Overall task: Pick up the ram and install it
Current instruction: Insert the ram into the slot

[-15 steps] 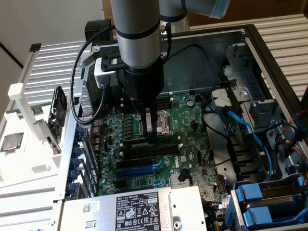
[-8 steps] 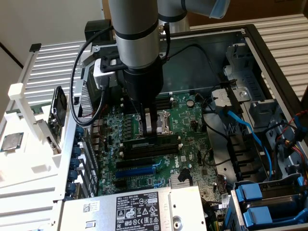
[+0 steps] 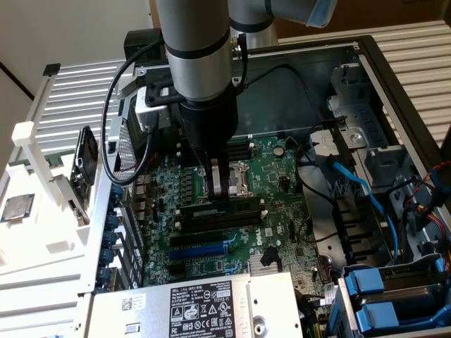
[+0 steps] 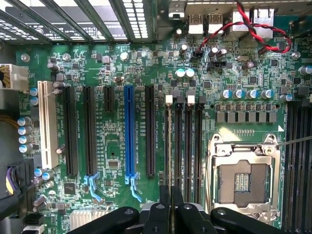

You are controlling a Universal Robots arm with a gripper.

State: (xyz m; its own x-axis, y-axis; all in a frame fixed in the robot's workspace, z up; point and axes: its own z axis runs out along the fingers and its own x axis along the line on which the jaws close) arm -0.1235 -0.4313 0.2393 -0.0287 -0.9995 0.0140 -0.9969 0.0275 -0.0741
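While clamped edge-on by the tool (image 4: pixel 169 195) over the motherboard (image 4: pixel 122 73), the ram (image 4: pixel 169 146) is judged light, stiff, fragile, best held mid-span by its flat faces.

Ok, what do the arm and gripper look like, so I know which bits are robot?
The arm is a silver-grey tube with a dark band round it and a pale blue joint cap. Below it sits a black wrist section, with black cables looping off on the exterior view's left. The gripper has a black body, black linkages and slim metal fingers.
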